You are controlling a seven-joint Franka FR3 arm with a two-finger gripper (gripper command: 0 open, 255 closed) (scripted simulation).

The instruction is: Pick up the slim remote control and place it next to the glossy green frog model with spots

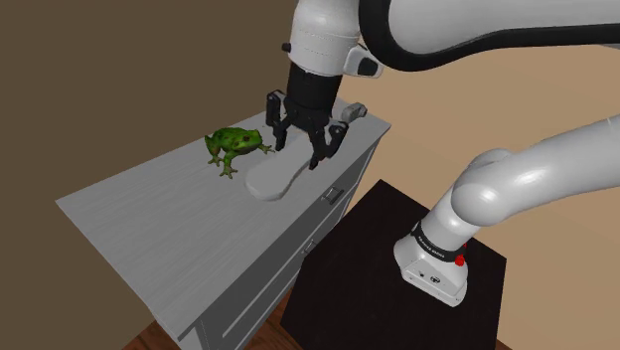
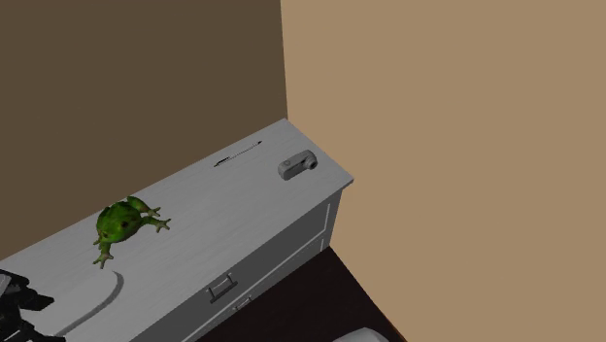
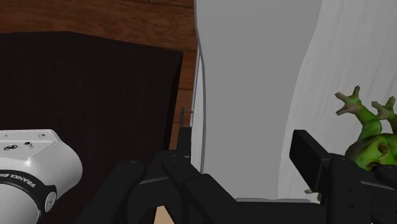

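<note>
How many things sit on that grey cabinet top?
4: a green frog, a pale remote beside it under the hand, a small grey gadget near the far corner, a thin dark stick by the wall. The arm may hide more.

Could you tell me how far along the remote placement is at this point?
Done: the remote control is picked up and sits beside the green frog on the dresser top. In hand: nothing; the gripper stands open around the remote, which lies flat on the surface. Left: lifting clear.
</note>
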